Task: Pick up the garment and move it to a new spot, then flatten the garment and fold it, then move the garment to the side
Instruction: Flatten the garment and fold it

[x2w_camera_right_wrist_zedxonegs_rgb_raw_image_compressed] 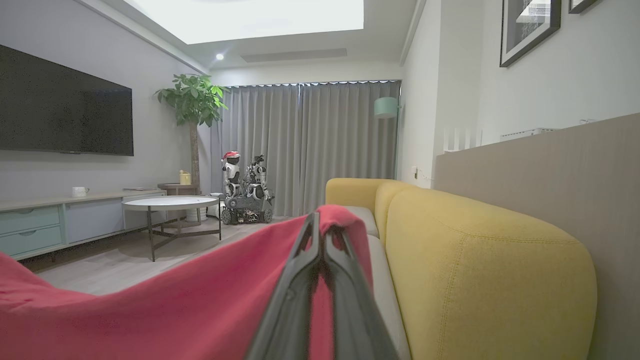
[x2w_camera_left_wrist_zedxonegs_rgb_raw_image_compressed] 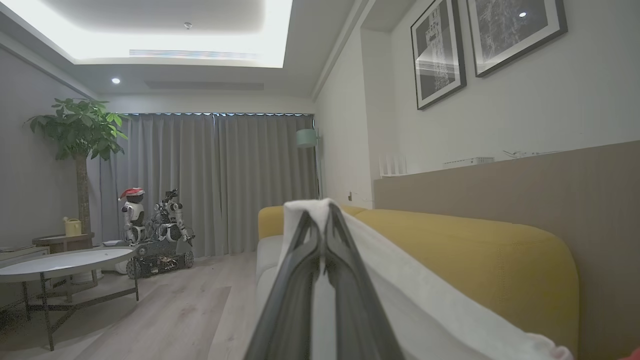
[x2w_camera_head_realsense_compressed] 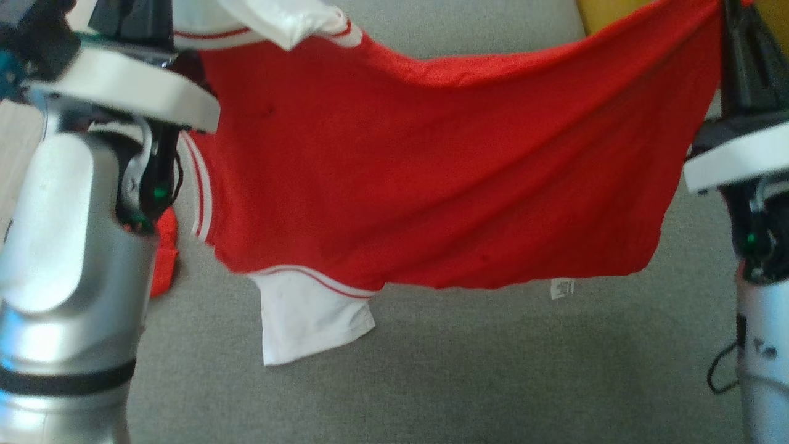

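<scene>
Fingers of the left gripper [x2w_camera_left_wrist_zedxonegs_rgb_raw_image_compressed: 322, 215] are clamped on a white sleeve [x2w_camera_left_wrist_zedxonegs_rgb_raw_image_compressed: 400, 285], and those of the right gripper [x2w_camera_right_wrist_zedxonegs_rgb_raw_image_compressed: 320, 222] pinch a red corner of the T-shirt [x2w_camera_head_realsense_compressed: 431, 172]. Stretched between them, it hangs above the grey sofa seat [x2w_camera_head_realsense_compressed: 431, 382], its long axis running across the head view, sleeve end toward the robot's left, hem toward its right. Its body is red, its sleeves white with red piping. The other sleeve [x2w_camera_head_realsense_compressed: 308, 320] dangles below, and a small white label [x2w_camera_head_realsense_compressed: 562, 288] shows at the lower edge.

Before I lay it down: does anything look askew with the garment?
Yes. The garment sags between shut grippers: the left gripper pinches a white part, the right gripper a red edge, and a white sleeve dangles low.
</scene>
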You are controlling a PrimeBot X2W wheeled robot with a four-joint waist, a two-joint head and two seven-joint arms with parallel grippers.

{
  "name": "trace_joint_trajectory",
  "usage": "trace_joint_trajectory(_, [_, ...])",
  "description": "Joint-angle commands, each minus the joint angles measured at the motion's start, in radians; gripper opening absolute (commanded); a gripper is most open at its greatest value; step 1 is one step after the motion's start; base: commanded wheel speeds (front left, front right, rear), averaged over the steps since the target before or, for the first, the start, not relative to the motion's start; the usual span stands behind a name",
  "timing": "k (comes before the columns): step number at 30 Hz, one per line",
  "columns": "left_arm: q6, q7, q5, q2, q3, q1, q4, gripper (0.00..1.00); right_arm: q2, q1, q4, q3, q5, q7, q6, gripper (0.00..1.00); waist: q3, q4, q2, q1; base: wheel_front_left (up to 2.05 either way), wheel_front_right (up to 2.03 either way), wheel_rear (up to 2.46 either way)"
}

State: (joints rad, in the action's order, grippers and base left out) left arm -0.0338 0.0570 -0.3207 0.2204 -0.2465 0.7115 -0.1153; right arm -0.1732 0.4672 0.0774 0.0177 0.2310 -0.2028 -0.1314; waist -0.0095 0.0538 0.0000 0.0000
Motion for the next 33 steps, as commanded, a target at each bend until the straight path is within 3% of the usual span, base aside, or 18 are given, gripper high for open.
trace_joint_trajectory(1, [0.005,0.009,-0.005,0.027,0.035,0.087,0.017,0.00,0.000,0.071,0.022,-0.014,0.009,0.001,0.001,0.00,0.008,-0.002,0.0000,0.0000,0.00,0.00,0.00])
trace_joint_trajectory(8, [0.043,0.078,-0.015,-0.004,0.027,0.272,-0.206,0.00,-0.001,0.284,-0.189,-0.035,0.028,0.056,0.001,0.00,0.078,-0.019,0.0000,0.0000,0.00,0.00,0.00])
trace_joint_trajectory(21, [0.067,0.202,0.000,-0.059,0.048,0.641,-0.645,0.00,0.062,0.739,-0.795,-0.072,0.033,0.335,0.001,0.00,0.168,-0.053,0.0000,0.0000,0.00,0.00,0.00])
trace_joint_trajectory(29, [0.088,0.204,-0.008,-0.098,0.048,0.680,-0.915,0.00,0.106,0.882,-1.141,-0.089,-0.015,0.391,0.001,0.00,0.261,-0.059,0.0000,0.0000,0.00,0.00,0.00])
trace_joint_trajectory(33, [0.104,0.200,-0.026,-0.119,0.043,0.673,-1.033,0.00,0.117,0.913,-1.256,-0.103,-0.035,0.393,0.001,0.00,0.308,-0.057,0.0000,0.0000,0.00,0.00,0.00])
